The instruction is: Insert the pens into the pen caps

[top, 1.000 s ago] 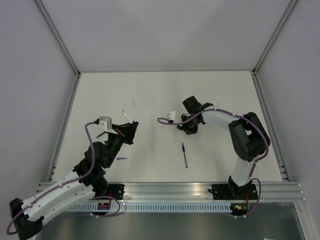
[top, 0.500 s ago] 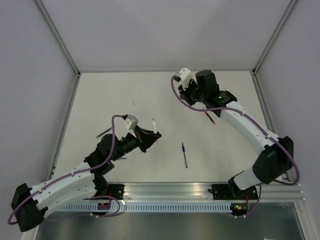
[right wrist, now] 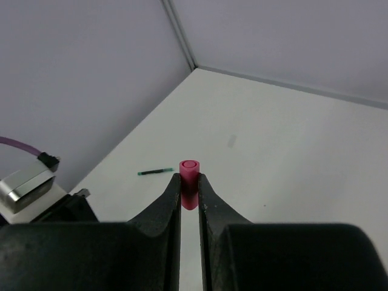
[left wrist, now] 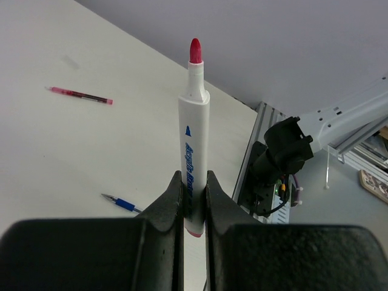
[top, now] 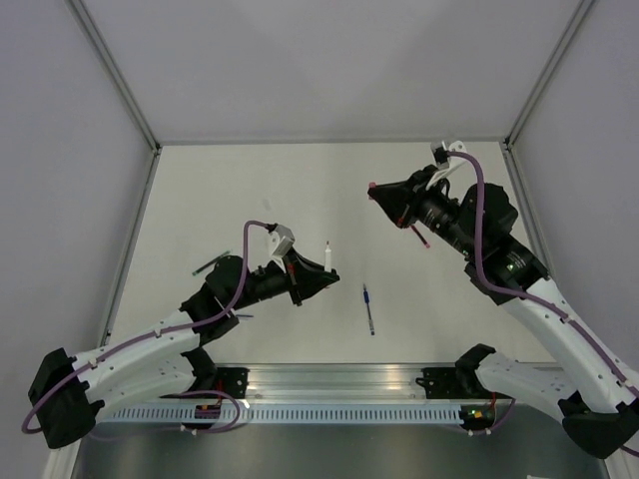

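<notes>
Held pen: white plastic marker pen with a red felt tip point(left wrist: 194, 130), pinched low on its barrel between the fingers of the left gripper point(left wrist: 194, 179), tip pointing away from them; over the middle of the surface.
Held cap: short pink-red plastic tube cap point(right wrist: 189, 174), squeezed between the fingers of the right gripper point(right wrist: 189, 185), open end outward; above the far right part of the surface.
Loose pens: slim blue stick pen point(top: 368, 309) by the middle of the near edge; slim red stick pen point(top: 421, 238) in the right half, partly under the right arm; slim green stick pen point(top: 210, 265) near the left edge.
Surface: flat white table top point(top: 300, 180); aluminium rail point(top: 339, 379) along the near edge.
Room: plain pale grey walls point(top: 329, 70) on three sides.
Arm pose: left arm stretched low toward the middle; right arm bent, its gripper facing left toward the held pen; the two tips well apart.
Count: four pens, one held and three lying; one cap for certain; a small blue piece point(top: 243, 316) beside the left arm is too small to tell.
</notes>
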